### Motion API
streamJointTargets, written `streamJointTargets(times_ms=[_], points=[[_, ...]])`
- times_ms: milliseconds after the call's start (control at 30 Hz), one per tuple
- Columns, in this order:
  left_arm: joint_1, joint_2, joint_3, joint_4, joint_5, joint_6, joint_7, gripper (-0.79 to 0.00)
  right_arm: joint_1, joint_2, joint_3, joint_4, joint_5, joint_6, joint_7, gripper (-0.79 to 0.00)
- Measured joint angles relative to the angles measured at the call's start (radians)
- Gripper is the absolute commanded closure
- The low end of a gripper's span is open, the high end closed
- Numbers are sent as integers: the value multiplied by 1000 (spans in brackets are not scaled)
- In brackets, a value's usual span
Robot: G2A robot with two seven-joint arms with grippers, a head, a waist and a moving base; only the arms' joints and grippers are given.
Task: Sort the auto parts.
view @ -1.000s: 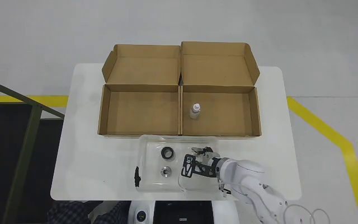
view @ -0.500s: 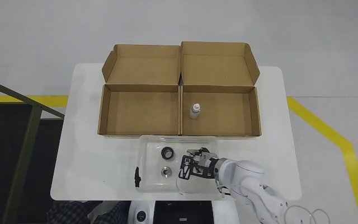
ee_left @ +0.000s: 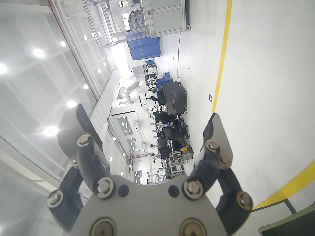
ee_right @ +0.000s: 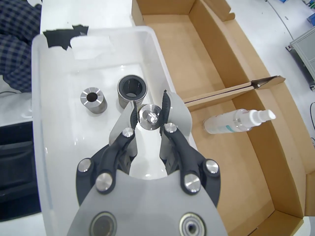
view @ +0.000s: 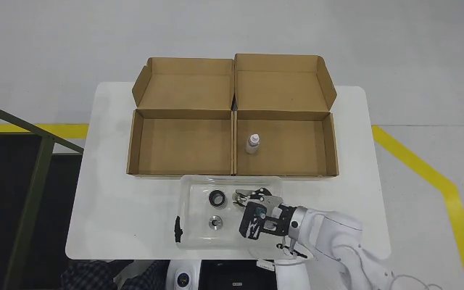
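White tabletop point(view: 109, 181), seen from above and from both wrists, with the clear bin point(ee_right: 98, 31) as reference for all positions.

(a) Right gripper point(ee_right: 149, 110), above the bin near its box-side edge: fingers clamped on the stepped steel disc point(ee_right: 150, 120), one pad on each side of its rim. A second ago the top view showed the fingers spread wider and the forearm angled differently; since then they have drawn together. I judge the grasp made and the part ready to be carried away from the bin. Whether it has left the bin floor I cannot tell.

(b) Held part: bright, round, in two steps, with a short stud at its centre.

(c) Left in the bin, beyond the held part: a dark sleeve point(ee_right: 131, 92) with a black ribbed bore, upright, and beside it, apart, a slotted collar point(ee_right: 93, 99) of plain steel.

(d) Black tape point(ee_right: 64, 36) on the bin's far end wall.

(e) Two open cardboard boxes point(view: 183, 145) just beyond the bin's long side; a spray bottle point(ee_right: 236, 121) sits in the one nearer the held part, close to the shared wall.

(f) Left gripper point(ee_left: 147, 114), away from the bin, fingers spread wide and empty, facing the hall.
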Motion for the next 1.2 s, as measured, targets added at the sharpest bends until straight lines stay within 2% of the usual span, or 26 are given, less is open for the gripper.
streamJointTargets(times_ms=[300,500,700,1200], points=[[0,0,0,0,0,0,0,-785,-44,12,118,44,167,-33,-238,0],[0,0,0,0,0,0,0,-785,-53,17,166,64,288,-96,-333,0],[0,0,0,0,0,0,0,-785,-49,16,195,77,372,-85,-411,0],[0,0,0,0,0,0,0,-785,-31,15,201,77,404,-85,-431,0]])
